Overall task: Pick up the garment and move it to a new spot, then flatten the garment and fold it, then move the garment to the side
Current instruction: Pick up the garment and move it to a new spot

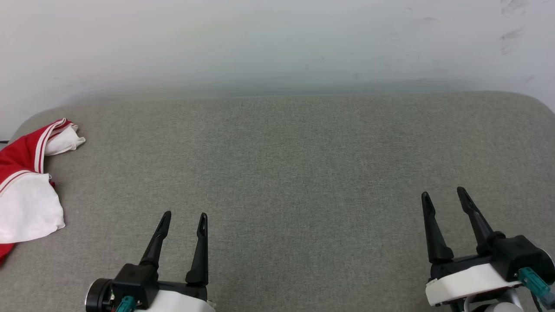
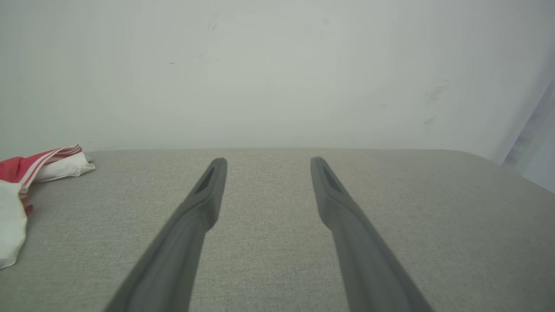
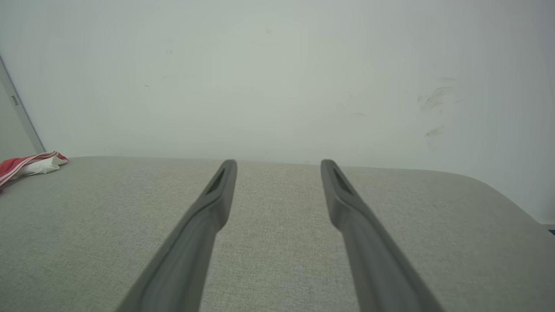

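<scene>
Fingers of left gripper (image 1: pixel 184 214) and right gripper (image 1: pixel 444 193) spread apart, empty, well away from the crumpled garment (image 1: pixel 26 190) at the table's (image 1: pixel 295 173) left edge

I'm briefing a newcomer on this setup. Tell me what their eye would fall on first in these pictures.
The red and white garment draws the eye first, lying crumpled at the far left edge of the grey padded surface. Next come the two dark-fingered grippers at the bottom of the head view, the left gripper and the right gripper. Both are open and hold nothing, well apart from the garment.
</scene>
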You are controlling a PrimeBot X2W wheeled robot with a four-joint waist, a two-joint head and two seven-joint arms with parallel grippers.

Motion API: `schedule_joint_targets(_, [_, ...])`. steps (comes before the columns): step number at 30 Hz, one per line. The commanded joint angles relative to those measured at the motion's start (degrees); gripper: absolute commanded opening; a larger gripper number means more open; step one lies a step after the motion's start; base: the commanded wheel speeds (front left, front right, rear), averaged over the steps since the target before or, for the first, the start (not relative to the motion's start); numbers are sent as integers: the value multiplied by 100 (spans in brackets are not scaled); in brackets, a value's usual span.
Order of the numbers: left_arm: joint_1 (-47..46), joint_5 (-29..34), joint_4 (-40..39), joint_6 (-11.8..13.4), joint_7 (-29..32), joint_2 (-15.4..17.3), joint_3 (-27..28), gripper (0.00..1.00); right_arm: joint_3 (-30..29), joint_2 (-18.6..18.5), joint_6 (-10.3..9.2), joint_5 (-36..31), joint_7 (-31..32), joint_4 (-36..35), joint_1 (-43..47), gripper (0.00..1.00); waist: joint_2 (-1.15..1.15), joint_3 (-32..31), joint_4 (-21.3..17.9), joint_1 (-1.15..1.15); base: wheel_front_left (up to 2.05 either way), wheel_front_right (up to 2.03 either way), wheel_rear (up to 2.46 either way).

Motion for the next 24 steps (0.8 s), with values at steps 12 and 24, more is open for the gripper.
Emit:
schedule_joint_targets(12, [22,-58,-13,36,-84,-9,23,100,167,4,-3,-67,-62,6,86,100,0,11,213,0,0,0,0])
schedule_joint_targets(24, [41,-61,149,25,-83,-7,131,100,479,4,-3,-4,-62,38,162,100,0,-25,1047,0,0,0,0])
